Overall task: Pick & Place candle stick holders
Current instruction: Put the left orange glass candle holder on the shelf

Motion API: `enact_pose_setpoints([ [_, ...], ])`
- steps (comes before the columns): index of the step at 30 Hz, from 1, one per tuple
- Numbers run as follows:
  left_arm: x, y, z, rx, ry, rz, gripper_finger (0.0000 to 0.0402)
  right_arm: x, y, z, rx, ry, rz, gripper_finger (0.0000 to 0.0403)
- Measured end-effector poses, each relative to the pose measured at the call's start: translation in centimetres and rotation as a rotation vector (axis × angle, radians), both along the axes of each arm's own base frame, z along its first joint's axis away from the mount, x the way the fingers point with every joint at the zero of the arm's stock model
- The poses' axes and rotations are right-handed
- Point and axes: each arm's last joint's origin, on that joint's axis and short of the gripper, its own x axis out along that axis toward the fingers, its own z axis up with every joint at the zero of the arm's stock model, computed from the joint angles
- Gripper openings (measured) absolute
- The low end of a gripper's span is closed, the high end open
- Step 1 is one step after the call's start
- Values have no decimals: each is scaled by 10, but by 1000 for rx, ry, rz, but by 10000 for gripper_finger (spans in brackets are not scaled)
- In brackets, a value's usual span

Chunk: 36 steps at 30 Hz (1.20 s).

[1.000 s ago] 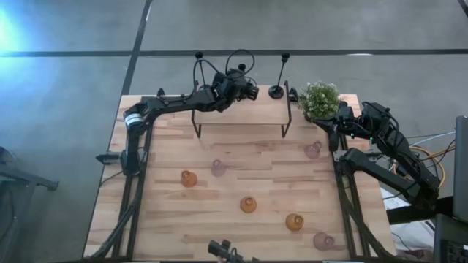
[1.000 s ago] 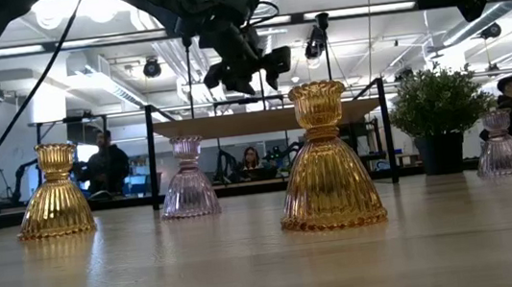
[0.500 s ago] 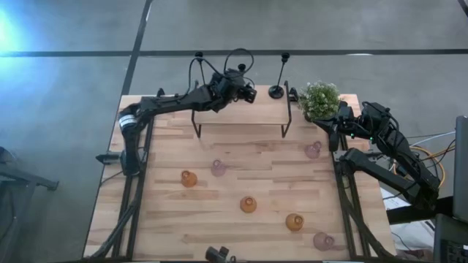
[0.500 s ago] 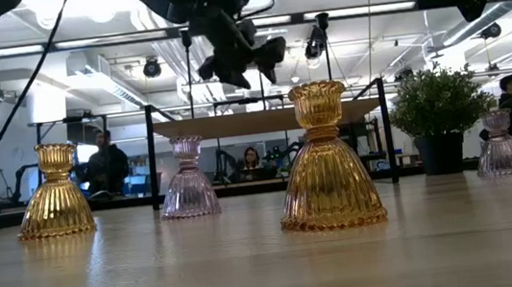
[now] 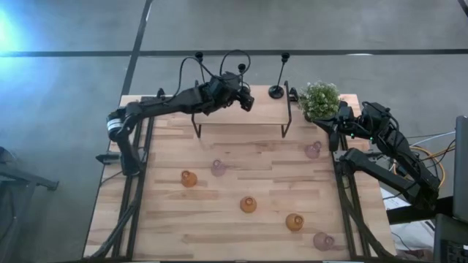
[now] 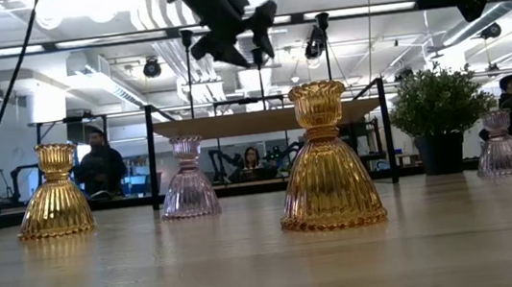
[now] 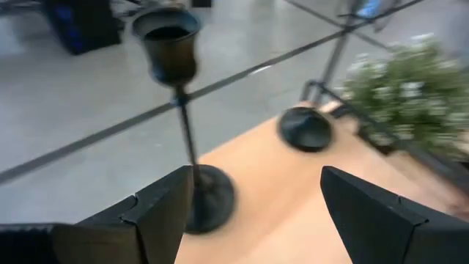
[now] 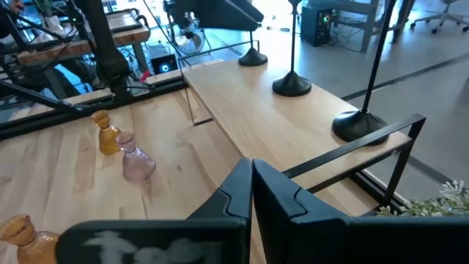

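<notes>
Six squat glass holders stand scattered over the counter (image 5: pixel 168 212), none yet handled, the nearest amber one (image 6: pixel 327 160) toward the front edge; at the far edge, the left tool (image 7: pixel 253 202) hovers released over the wooden shelf (image 5: pixel 241 113), fingers either side of a tall black holder (image 7: pixel 179 110), so it seems to have just let go and be backing away; next it must draw clear of the thin stem; a second black base (image 7: pixel 304 126) and the plant (image 5: pixel 319 98) crowd nearby; the right tool (image 8: pixel 251 192) waits clenched at the right edge.
</notes>
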Motion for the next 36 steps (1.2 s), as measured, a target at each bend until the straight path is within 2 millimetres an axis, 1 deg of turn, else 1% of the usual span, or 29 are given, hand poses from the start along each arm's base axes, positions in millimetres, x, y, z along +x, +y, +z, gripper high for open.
enact_pose_setpoints([
  [7,-19,-18,21,-105,-37,-159,300,0,0,0,0,0,0,8],
  [13,-37,-31,37,-209,-51,-361,300,0,0,0,0,0,0,8],
  [17,-49,-45,49,-227,-63,-496,300,0,0,0,0,0,0,8],
  [20,-60,-58,61,-213,-80,-555,300,0,0,0,0,0,0,8],
  [28,-98,-95,90,-206,-117,-635,300,0,0,0,0,0,0,8],
  [36,-135,-127,106,-205,-118,-623,300,0,0,0,0,0,0,8],
])
